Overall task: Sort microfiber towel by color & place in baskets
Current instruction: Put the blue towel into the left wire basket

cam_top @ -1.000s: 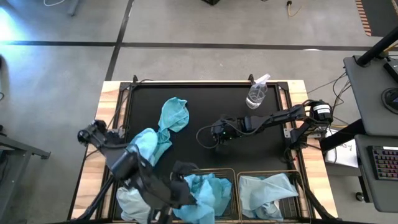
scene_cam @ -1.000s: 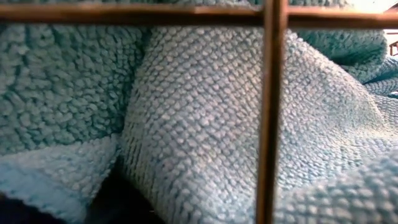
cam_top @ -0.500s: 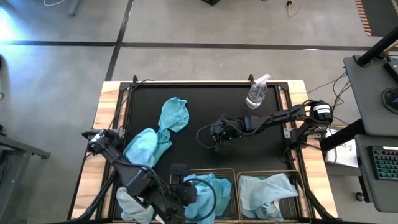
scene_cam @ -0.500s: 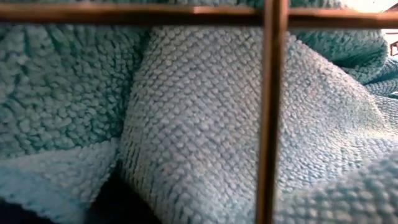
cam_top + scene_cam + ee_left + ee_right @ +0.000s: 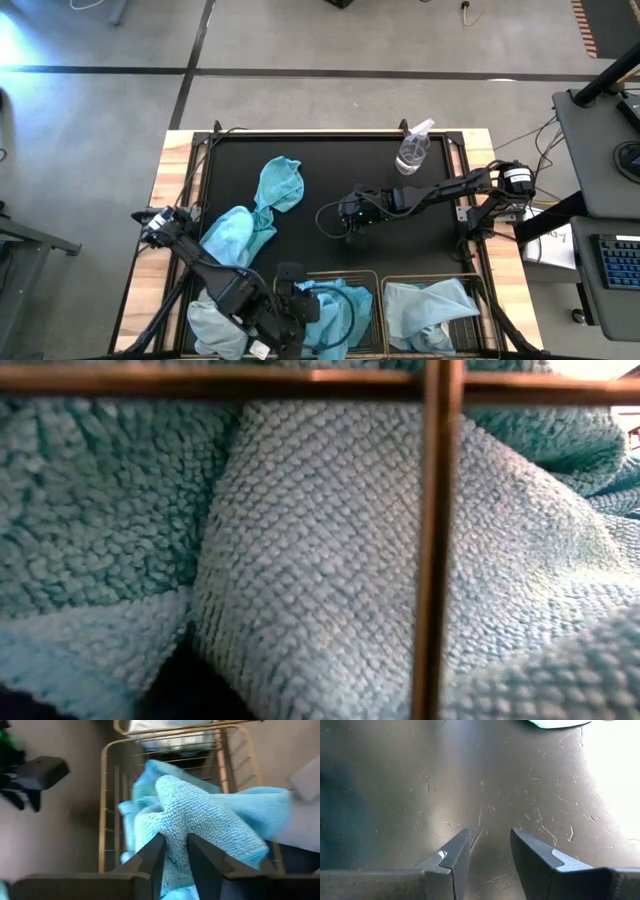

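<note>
My left gripper [image 5: 300,303] hangs over the left basket [image 5: 345,273] at the table's near edge, shut on a turquoise towel [image 5: 210,815] that lies in that basket. The right basket [image 5: 482,330] holds a pale grey-blue towel [image 5: 425,300]. On the black mat lie a turquoise towel [image 5: 280,185], a lighter one [image 5: 235,235] and a pale one [image 5: 210,325] at the near left. My right gripper [image 5: 348,215] waits open over the mat's middle, nothing between its fingers [image 5: 455,855]. My left gripper has a raised fold of the turquoise towel [image 5: 175,827] between its two fingers [image 5: 152,857], which stand a little apart. The fingers slant down from the table's left side. The rest of the towel lies slack in the left basket [image 5: 107,820].
A clear spray bottle [image 5: 412,150] lies at the mat's far right. The low view is filled by towels behind a basket wire [image 5: 435,540]. Bare mat lies between the right gripper and the baskets.
My left gripper has gone down toward the left basket and tipped further downward over the turquoise towel. The towel lies in the basket much as before.
</note>
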Action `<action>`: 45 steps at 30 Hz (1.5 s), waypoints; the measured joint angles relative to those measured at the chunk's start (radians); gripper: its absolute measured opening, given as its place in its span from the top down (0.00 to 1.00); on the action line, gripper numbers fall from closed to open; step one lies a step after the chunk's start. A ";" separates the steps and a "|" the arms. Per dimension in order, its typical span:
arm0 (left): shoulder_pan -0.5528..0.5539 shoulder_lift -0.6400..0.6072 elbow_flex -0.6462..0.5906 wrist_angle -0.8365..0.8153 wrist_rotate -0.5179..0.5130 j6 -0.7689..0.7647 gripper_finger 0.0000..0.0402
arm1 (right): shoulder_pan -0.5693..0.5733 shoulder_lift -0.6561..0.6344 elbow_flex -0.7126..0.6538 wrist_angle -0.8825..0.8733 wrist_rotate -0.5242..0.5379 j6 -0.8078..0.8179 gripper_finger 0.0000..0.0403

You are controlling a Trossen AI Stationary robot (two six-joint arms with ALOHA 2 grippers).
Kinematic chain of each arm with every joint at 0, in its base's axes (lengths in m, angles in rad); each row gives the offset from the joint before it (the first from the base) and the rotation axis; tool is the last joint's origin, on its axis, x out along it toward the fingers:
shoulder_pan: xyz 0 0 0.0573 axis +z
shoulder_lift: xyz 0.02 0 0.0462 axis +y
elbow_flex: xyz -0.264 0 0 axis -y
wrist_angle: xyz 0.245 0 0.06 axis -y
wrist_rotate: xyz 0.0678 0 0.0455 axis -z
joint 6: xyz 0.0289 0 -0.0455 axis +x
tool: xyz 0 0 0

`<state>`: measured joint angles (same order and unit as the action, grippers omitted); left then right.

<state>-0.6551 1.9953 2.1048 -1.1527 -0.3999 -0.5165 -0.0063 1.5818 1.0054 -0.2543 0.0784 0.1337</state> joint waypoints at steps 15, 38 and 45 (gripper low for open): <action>0.154 -0.005 -0.026 -0.083 0.066 0.137 0.62 | 0.000 0.000 0.000 0.001 0.000 -0.003 0.67; 0.142 -0.392 -0.642 -0.100 -0.237 -0.205 0.63 | 0.000 0.000 -0.002 0.000 0.000 -0.003 0.67; 0.303 -0.555 -0.988 0.333 -0.219 0.023 0.63 | 0.001 0.000 -0.002 -0.001 -0.001 0.024 0.67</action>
<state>-0.3517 1.4399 1.1172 -0.8199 -0.6186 -0.4933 -0.0051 1.5818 1.0039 -0.2554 0.0776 0.1577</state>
